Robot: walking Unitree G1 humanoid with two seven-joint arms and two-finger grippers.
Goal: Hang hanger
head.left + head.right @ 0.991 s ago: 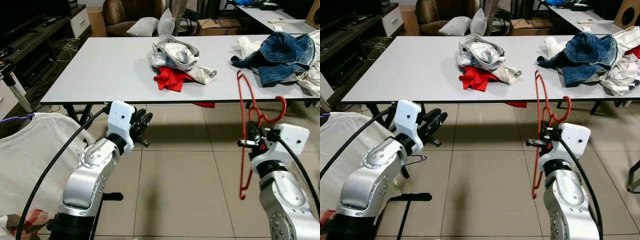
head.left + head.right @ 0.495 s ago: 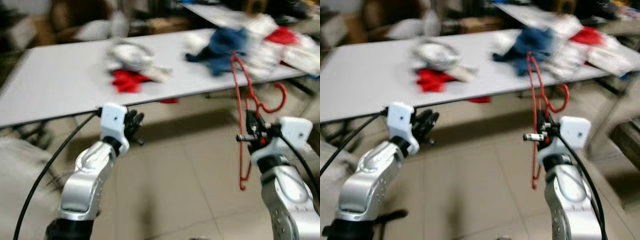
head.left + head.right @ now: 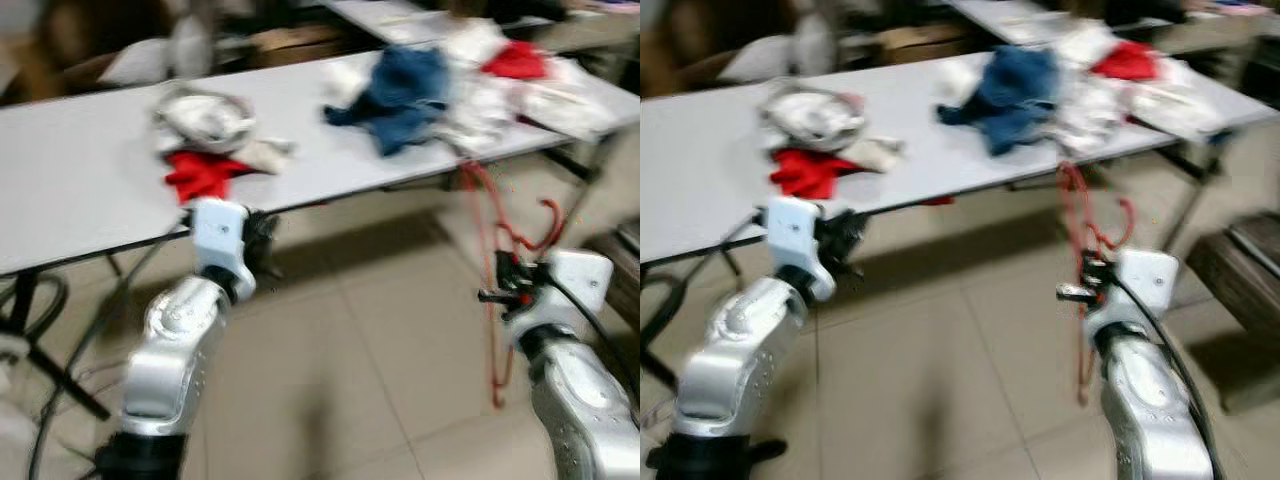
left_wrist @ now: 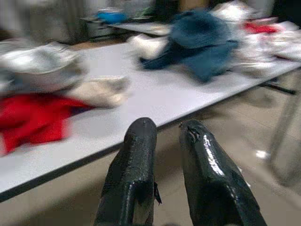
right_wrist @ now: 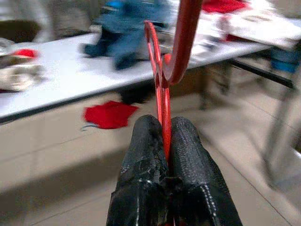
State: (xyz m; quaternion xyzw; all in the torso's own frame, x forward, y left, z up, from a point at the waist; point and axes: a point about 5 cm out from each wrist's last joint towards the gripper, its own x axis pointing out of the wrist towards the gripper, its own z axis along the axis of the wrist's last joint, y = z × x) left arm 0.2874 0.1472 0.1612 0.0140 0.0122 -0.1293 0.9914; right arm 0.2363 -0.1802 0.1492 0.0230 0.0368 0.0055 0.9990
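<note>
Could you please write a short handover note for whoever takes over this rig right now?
Right gripper: shut on the red hanger, held upright in front of the table.
Left gripper: slightly open, holding nothing, near the table edge.
On the table: blue jeans, a red garment and other clothes.
Done: hanger picked up.
Left: hang it; no rail in sight, and the head views are blurred.

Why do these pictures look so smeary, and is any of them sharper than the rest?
Left and right eye views: blurred all over, the table and blue clothes smeared, which fits a moving camera. Right wrist view: the right gripper shut on the red hanger is fairly crisp, the background soft. Left wrist view: the left gripper is sharp with glare on one finger.
</note>
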